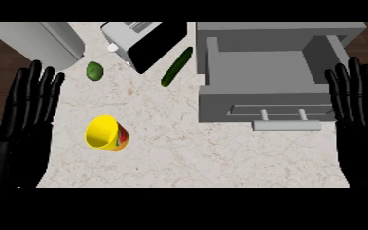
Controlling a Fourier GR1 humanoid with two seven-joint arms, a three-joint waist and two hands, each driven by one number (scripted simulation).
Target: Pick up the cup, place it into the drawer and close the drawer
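Risk of the cup [106, 133] tipping on contact: standing upright on the marbled surface [187, 156], well left of and nearer than the drawer [262, 85], yellow, smooth, round-mouthed. Risk of catching the rim on the drawer's front wall: grey, boxy, pulled open, bar handle forward. Cucumber [176, 67] and avocado [95, 70] left of drawer, well apart from cup. Left hand [27, 102] and right hand [348, 95] open, fingers straight, holding nothing.

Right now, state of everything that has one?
cup: upright on the counter, not held
drawer: open, nothing visible inside
left hand: open, resting at the view's left edge
right hand: open, resting at the right edge
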